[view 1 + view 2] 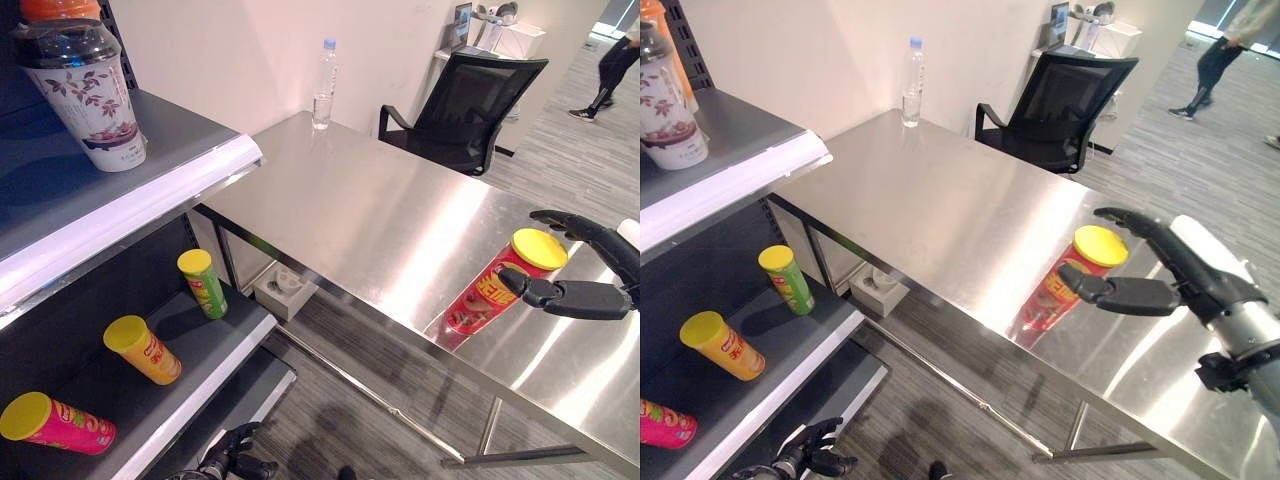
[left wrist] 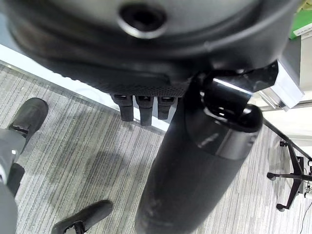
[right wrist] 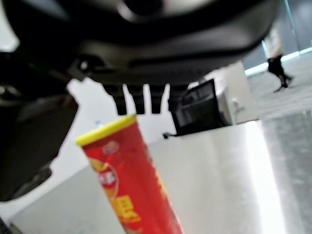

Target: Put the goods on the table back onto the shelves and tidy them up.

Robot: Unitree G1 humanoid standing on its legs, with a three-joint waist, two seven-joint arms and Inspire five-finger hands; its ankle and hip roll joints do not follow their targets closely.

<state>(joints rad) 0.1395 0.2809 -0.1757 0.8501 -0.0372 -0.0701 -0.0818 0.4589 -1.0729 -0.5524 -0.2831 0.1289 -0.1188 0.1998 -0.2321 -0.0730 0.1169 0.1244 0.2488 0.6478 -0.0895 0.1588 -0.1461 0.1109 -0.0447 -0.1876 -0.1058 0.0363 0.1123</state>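
A red chip can [image 1: 495,285] with a yellow lid stands upright on the steel table [image 1: 360,200], near its front edge. My right hand [image 1: 1190,290] is open at the can's right side; the thumb reaches toward the can's body and the fingers arch behind the lid, not closed on it. The right wrist view has the can [image 3: 126,180] just below the straight fingers. My left hand [image 1: 232,455] hangs low by the floor beneath the shelves, relaxed and holding nothing.
The lower shelf [image 1: 215,365] holds a green can [image 1: 203,283], a yellow can [image 1: 143,350] and a pink can [image 1: 58,423]. A flowered cup [image 1: 88,95] sits on the upper shelf. A water bottle [image 1: 322,85] stands at the table's far corner, with a black chair [image 1: 465,110] behind.
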